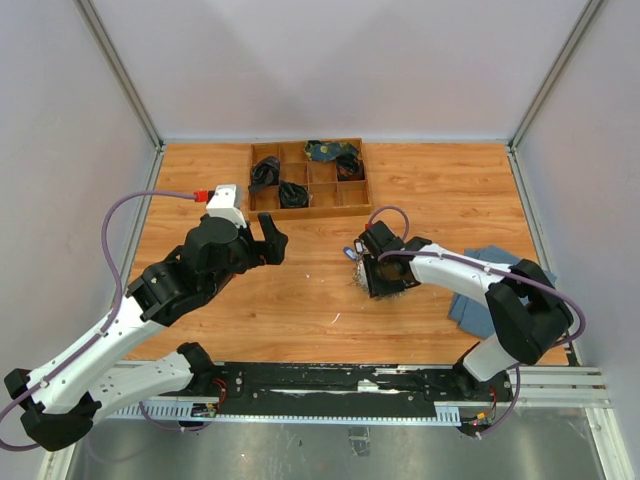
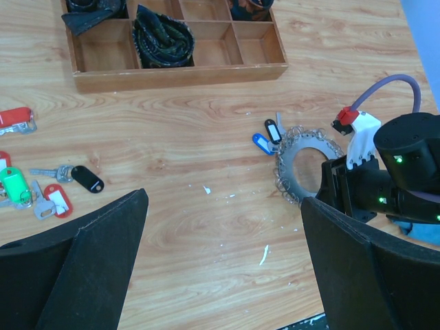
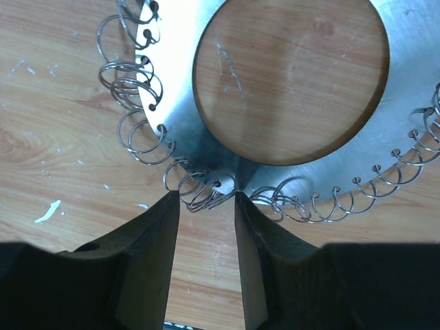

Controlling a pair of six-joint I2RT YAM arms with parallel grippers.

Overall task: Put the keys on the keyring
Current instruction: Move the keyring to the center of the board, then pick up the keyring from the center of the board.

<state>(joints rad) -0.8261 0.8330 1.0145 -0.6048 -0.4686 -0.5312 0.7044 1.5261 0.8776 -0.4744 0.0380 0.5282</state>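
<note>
From above, my left arm hid the loose keys point(image 2: 58, 201), and my wrist view cut one red head off at the frame edge. They lay before the left corner of the wooden tray point(image 2: 179, 72), and the keyring point(image 2: 302, 161) lay before its right corner, partly under my right pincer point(image 3: 205, 201). That pincer's fingers stood narrowly apart around a rim loop, gripping or not I could not tell, and my left pincer point(image 2: 223, 203) gaped wide. Some tray compartments held dark rolled bundles point(image 2: 163, 41).

Plain pale walls point(image 1: 330, 60) enclose a warm wood-grain tabletop point(image 1: 310, 300) on three sides, with slim metal posts point(image 1: 118, 70) running up the corners; the light is soft and even.
</note>
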